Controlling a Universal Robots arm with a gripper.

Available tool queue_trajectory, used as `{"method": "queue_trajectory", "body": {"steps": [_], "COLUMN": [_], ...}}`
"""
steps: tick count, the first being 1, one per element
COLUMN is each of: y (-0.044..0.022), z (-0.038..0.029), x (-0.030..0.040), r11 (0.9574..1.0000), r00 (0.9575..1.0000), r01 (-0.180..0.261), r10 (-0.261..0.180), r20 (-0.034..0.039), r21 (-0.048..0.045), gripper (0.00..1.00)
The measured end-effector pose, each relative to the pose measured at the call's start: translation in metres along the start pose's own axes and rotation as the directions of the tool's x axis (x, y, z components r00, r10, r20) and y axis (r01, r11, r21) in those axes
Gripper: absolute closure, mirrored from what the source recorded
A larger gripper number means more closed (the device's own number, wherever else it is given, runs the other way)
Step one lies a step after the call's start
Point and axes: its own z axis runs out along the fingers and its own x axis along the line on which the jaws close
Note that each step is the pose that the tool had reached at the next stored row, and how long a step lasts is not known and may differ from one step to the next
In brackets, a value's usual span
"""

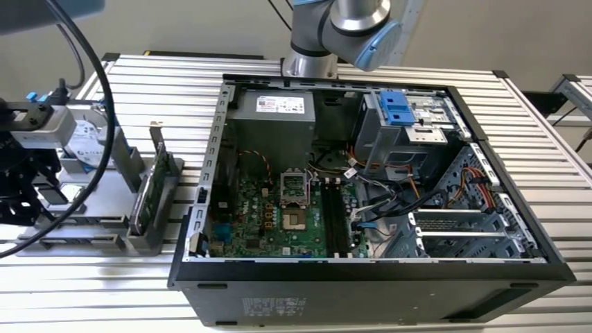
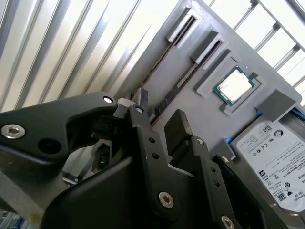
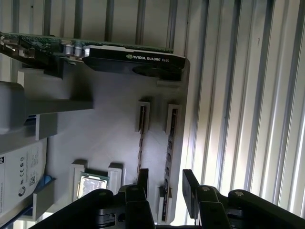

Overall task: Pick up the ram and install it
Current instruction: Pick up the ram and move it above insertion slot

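**A:** What does the exterior view show?

**B:** An open computer case (image 1: 370,208) lies on a slatted table (image 1: 536,139). At the exterior view's left a gray holder (image 1: 102,225) has a green card (image 1: 146,191) standing upright in it. The arm (image 1: 337,28) rises behind the case.

**A:** And the second wrist view?

**B:** The claw (image 2: 159,109) hangs over the holder. Its black fingers (image 2: 177,125) are apart. The ram (image 2: 167,98), a thin dark stick on edge in its slot, runs into the gap between them. A processor chip (image 2: 233,87) and a hard drive (image 2: 271,143) lie near it on the holder.

**A:** The first wrist view?

**B:** The claw (image 3: 167,181) is spread, with one finger on each side of the ram (image 3: 167,157). I cannot tell whether they touch it. A second slot lies just beside the ram. The green card (image 3: 47,45) stands at the holder's far end.
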Motion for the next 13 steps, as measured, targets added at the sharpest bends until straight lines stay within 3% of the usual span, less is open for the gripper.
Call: {"method": "queue_trajectory", "body": {"steps": [13], "y": [0.0001], "z": [0.0038], "x": [0.0], "r11": [1.0], "r00": [1.0], "r01": [0.0], "r10": [0.0], "r20": [0.0], "r21": [0.0], "gripper": [0.0]}}
